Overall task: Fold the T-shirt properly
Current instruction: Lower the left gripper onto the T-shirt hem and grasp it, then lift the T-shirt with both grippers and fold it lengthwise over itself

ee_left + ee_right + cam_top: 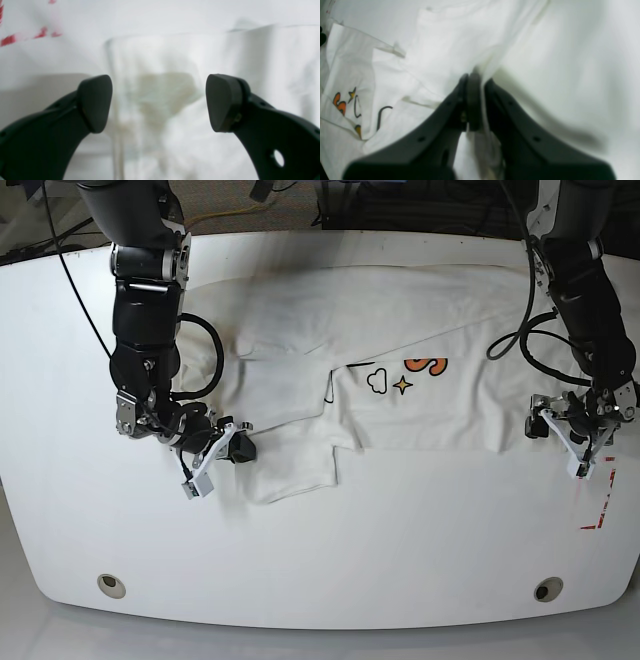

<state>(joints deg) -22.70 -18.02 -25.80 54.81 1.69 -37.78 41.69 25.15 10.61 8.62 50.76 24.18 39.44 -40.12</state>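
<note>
Between the pressed-together fingers of the right tool (475, 82) a fold of the white T-shirt (420, 330) is pinched, the shirt spread across the white counter (320, 550). Just beside the shirt's edge, the left tool (158, 102) is spread wide, nothing gripped.

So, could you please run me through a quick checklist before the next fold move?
1. Right hand shut on the T-shirt edge: ok.
2. Left hand open, nothing between its fingers: ok.
3. Left hand over cloth, ready to grasp: ok.
4. Shirt lying flat: not ok, the part near the right hand is bunched and overlapped.
5. Shirt fully on the table: ok.
</note>
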